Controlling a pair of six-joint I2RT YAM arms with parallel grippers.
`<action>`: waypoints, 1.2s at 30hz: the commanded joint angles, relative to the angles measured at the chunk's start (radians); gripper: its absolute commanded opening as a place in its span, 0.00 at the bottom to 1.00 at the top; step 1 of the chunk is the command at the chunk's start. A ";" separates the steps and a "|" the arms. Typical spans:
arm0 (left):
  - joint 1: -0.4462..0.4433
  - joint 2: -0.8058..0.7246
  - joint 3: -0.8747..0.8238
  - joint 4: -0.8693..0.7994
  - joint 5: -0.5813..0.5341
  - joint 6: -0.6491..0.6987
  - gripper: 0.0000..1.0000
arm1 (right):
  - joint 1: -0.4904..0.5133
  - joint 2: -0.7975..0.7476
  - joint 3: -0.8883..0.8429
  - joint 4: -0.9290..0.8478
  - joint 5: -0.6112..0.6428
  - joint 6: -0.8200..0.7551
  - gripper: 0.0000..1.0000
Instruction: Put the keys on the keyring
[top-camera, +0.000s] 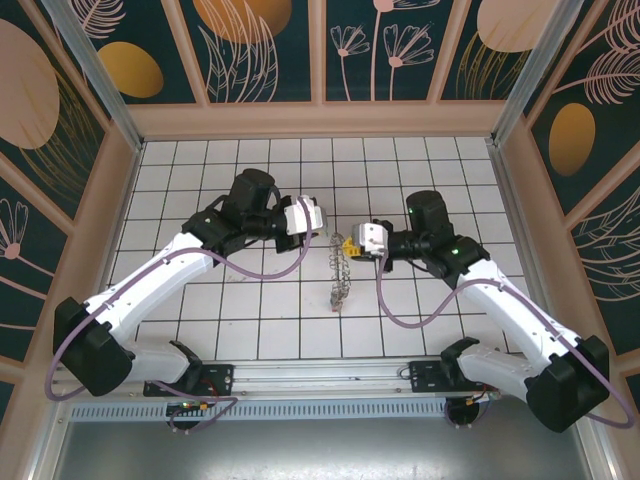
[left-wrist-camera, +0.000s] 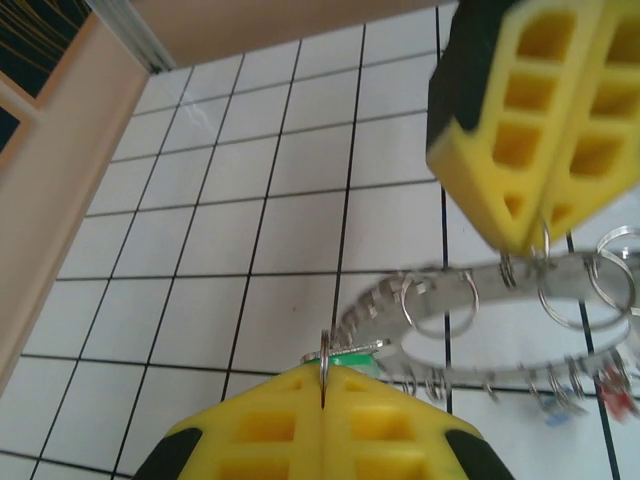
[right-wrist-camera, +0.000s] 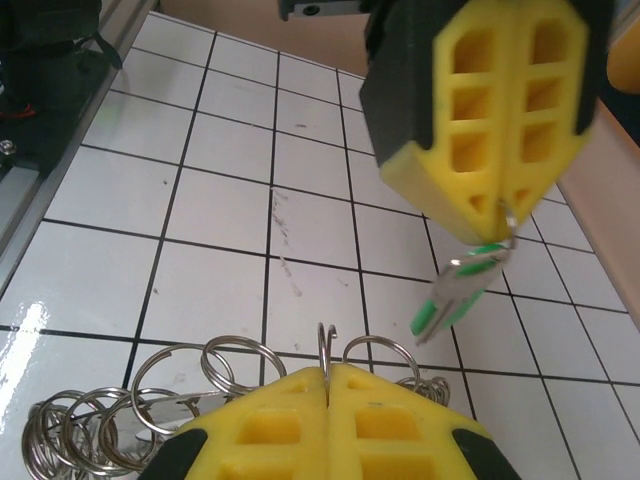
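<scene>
Left gripper (left-wrist-camera: 323, 378), yellow ribbed pads, fingers pressed together on a small steel split ring (left-wrist-camera: 324, 352). The green key (right-wrist-camera: 452, 297), a tiny metal key with a green plastic head, dangles from that ring in the air above the white tiled table (top-camera: 200, 170).

Right gripper (right-wrist-camera: 327, 374), same yellow pads, jaws closed tight on one small loop of the keyring (top-camera: 340, 272), a large floppy silvery chain-like band fringed with many split rings. It is lifted between the two grippers and hangs down toward the table. Cannot tell whether its low end touches the tiles.

The two grippers are tip to tip, just beside each other, mid-table. The green key is near the keyring band but apart from it.

Left wrist view: blue key (left-wrist-camera: 553, 413) and red key (left-wrist-camera: 617, 397), tiny, coloured plastic heads, blurred, hang at the keyring's lower edge.
</scene>
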 joint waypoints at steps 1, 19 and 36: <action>0.002 0.019 -0.014 0.082 0.031 -0.062 0.00 | 0.008 0.003 0.007 0.059 -0.018 -0.049 0.00; -0.053 -0.038 -0.140 0.179 -0.018 0.156 0.00 | -0.011 0.103 0.035 0.147 -0.156 0.094 0.00; -0.052 -0.054 -0.164 0.214 -0.009 0.125 0.00 | -0.022 0.106 0.019 0.169 -0.106 0.140 0.00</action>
